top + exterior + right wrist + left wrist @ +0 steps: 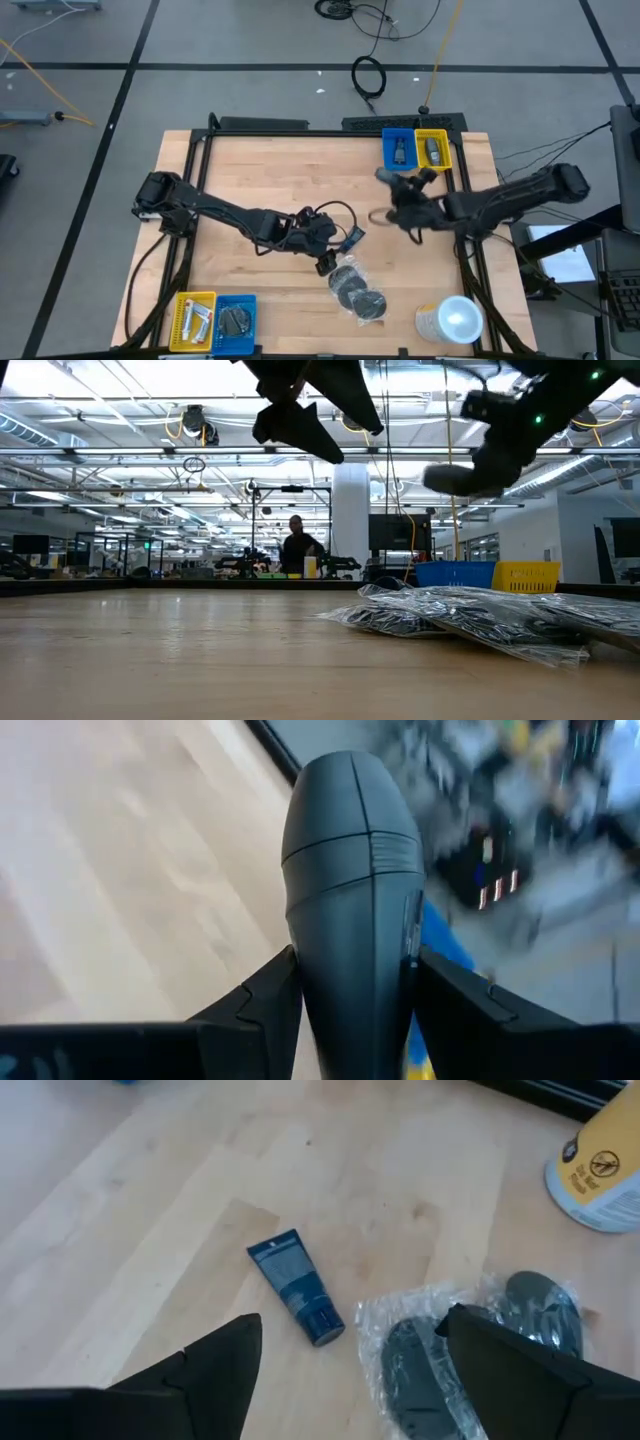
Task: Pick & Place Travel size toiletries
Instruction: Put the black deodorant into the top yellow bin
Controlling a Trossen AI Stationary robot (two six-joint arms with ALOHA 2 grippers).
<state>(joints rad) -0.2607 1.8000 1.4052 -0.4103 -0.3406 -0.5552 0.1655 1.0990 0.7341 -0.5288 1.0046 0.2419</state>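
Wrapped discs [356, 290] lie at six o'clock, blue tube [351, 240] beside. Left gripper [338, 252] gapes wide above them. Right gripper [397, 187] squeezes a grey bottle [350, 880].

Wooden table [260, 170]: blue tube [296, 1286], wrapped dark discs [358, 290], white-lidded cup [452, 322], bin pairs at corners.

On the table: wrapped dark discs [357, 290], three, in clear film just beside the left gripper [336, 252]; blue tube [296, 1286], one, beside that gripper; dark grey bottle [352, 900], one, clamped in the right gripper [404, 187]. Bins: two blue [397, 149] [236, 323], two yellow [433, 149] [194, 321]; white-lidded cup [452, 321], one.
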